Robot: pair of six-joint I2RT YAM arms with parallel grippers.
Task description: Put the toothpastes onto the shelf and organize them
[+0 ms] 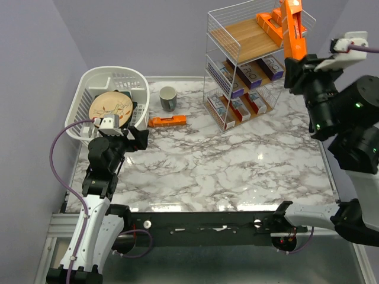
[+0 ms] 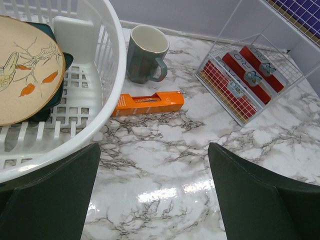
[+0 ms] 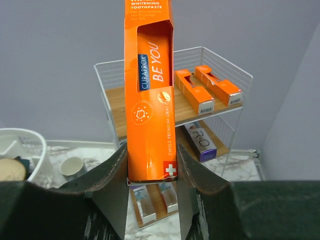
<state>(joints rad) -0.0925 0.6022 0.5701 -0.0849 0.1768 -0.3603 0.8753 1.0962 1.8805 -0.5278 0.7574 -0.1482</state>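
Marble table (image 1: 225,171) holds the shelf (image 1: 246,35); near its top tier the right gripper (image 3: 151,172) clamps 1 orange toothpaste (image 3: 148,100); the left gripper (image 2: 154,155) is wide apart, empty.

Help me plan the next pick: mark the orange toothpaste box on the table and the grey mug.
Orange cardboard toothpaste box (image 2: 149,103), left wrist view, top face.
Grey ceramic mug (image 2: 141,67), left wrist view, side wall.

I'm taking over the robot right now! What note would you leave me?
Left gripper: open, empty, by the white plastic basket.
Right gripper: shut on an upright orange cardboard toothpaste box, near the white wire shelf's top board.
Done: two orange boxes on top, silver-purple boxes in the middle, white-red boxes at the bottom.
Left: shelve the held box, then the orange box lying on the marble table by the grey mug.
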